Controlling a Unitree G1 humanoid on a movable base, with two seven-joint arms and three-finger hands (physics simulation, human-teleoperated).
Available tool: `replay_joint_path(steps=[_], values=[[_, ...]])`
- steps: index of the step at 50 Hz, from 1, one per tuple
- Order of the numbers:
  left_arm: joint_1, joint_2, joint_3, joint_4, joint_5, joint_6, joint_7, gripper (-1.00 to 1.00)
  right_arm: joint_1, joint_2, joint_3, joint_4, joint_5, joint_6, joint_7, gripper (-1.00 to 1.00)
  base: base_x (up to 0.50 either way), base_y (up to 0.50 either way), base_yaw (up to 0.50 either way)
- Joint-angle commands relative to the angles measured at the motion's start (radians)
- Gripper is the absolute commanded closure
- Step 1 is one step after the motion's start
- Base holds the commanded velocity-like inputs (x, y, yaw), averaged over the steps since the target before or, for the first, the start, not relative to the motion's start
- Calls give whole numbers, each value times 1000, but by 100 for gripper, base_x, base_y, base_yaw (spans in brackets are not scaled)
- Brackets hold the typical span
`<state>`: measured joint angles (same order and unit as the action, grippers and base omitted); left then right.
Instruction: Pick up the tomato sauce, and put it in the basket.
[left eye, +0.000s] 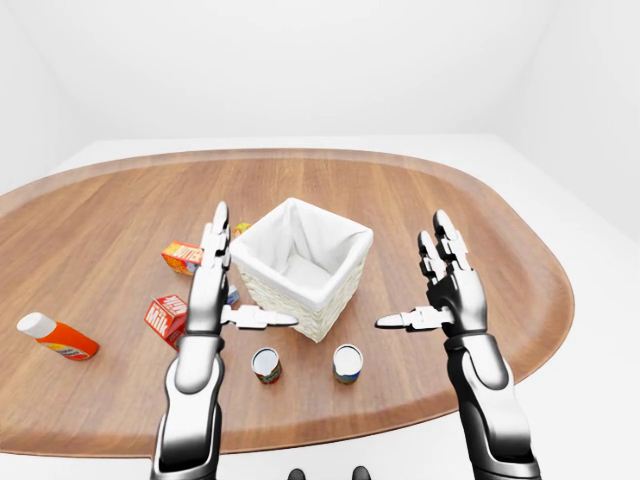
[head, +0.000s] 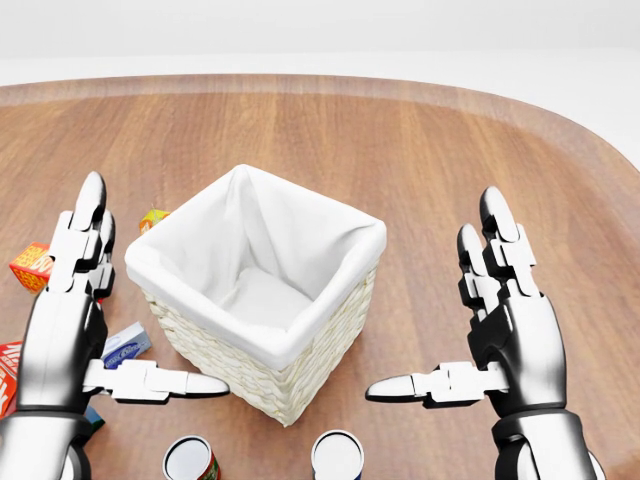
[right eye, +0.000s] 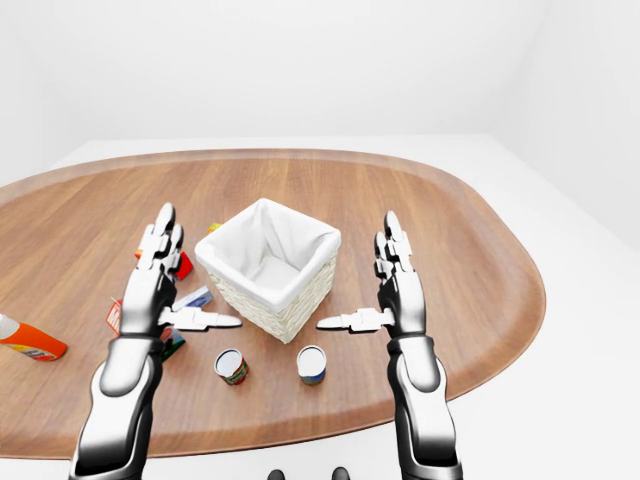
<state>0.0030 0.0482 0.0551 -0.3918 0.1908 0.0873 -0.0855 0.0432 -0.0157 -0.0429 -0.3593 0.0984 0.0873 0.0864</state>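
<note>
The tomato sauce can (head: 190, 460), with a red and green label, stands upright at the bottom edge of the head view, just below the basket. The wicker basket (head: 262, 378) has a white cloth lining and nothing inside it. My left hand (head: 95, 335) hovers open to the left of the basket, fingers up and thumb pointing right. My right hand (head: 490, 345) hovers open to the right of the basket, thumb pointing left. Neither hand touches anything. The can lies below my left thumb.
A blue-labelled can (head: 337, 455) stands right of the tomato sauce. Left of the basket lie a red milk carton (left eye: 165, 318), an orange-red box (left eye: 182, 257), a small blue-white box (head: 125, 345) and an orange bottle (left eye: 55, 337). The wooden table's (left eye: 420, 420) edge runs close below the cans.
</note>
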Motion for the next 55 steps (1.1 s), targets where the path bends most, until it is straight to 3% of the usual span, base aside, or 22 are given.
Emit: replay_joint_path(steps=[1,21,55], values=[[9,8,-7,-5,113,0,-12,-100,0,0,0,-2,0,0,-1,-100,0,0,0],[40,-2,-6,-52,206,0,-35,-100,-8,-1,-4,10,3,0,-1,-100,0,0,0],[139,-12,-7,-126,283,0,-68,-100,-11,-2,-7,16,6,0,-4,-100,0,0,0]])
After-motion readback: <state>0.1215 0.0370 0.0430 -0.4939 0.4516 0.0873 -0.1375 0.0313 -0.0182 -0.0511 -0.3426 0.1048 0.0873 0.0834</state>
